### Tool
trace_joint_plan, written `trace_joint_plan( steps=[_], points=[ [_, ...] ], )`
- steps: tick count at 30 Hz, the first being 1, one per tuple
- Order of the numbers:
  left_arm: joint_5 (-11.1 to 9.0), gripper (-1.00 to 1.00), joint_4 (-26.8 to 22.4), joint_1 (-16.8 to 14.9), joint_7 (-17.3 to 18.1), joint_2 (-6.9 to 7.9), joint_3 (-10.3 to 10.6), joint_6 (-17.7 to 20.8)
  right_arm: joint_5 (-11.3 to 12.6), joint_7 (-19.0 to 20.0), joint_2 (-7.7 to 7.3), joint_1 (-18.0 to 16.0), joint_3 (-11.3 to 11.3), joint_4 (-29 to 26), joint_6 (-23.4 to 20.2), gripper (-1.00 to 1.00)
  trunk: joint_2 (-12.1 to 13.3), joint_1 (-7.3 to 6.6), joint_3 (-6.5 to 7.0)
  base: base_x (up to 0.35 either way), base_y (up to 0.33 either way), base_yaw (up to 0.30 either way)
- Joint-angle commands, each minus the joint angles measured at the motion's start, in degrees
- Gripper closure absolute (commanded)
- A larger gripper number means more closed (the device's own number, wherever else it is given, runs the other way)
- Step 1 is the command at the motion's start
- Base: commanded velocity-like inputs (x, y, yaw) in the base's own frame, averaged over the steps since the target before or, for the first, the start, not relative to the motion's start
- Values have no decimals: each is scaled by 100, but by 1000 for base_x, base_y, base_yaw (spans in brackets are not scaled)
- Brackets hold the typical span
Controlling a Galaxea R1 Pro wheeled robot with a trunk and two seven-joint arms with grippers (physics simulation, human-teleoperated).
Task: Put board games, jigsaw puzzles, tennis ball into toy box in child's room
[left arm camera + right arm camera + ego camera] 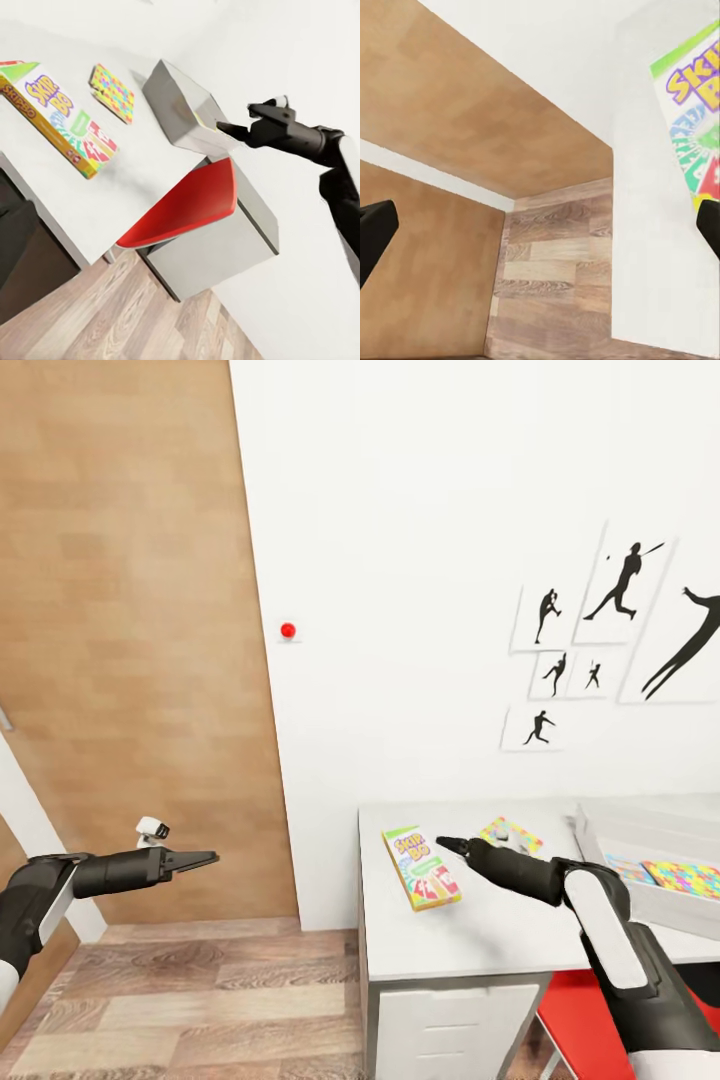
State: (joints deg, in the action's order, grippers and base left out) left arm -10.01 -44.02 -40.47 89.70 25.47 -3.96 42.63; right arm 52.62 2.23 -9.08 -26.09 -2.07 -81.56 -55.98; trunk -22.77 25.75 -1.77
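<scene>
1. Board game (421, 867), the green and white box, lies flat on the white table (470, 940) in the lower middle of the head view, near the table's left edge. A small jigsaw puzzle (511, 834) lies just beside it to the right, and the toy box (640, 830) stands at the lower right, already with colourful boxes inside.
2. Right gripper (443, 844) hovers just above the game's right edge. Its fingers look wide apart in the right wrist view, and it holds nothing.
3. Left gripper (205, 857) hangs over the floor at the lower left, narrow, and empty.
4. To do this step well, I think the right gripper should come down over one long edge and close on it firmly.
5. Left wrist view shows the red chair (187, 206) under the table more fully and the toy box's outer wall; the right wrist view shows the game's lettering close.
</scene>
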Motion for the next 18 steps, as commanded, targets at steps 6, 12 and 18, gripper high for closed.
trace_joint_plan(
  steps=[6,12,18],
  points=[
    [-1,-100,-1,-5,21,2,-1,61,-44,-1300,518,-1511,2,1624,-388,-100,-15,3,-70,0,0,0],
    [-1,-100,-1,-5,21,7,-14,61,-124,-1842,802,-2536,9,3432,-379,-100,-15,3,-126,0,0,0],
    [-1,-100,-1,-5,21,10,-27,61,-312,-1936,861,-2945,32,4282,-63,-100,-15,3,-182,56,0,0]
  ],
)
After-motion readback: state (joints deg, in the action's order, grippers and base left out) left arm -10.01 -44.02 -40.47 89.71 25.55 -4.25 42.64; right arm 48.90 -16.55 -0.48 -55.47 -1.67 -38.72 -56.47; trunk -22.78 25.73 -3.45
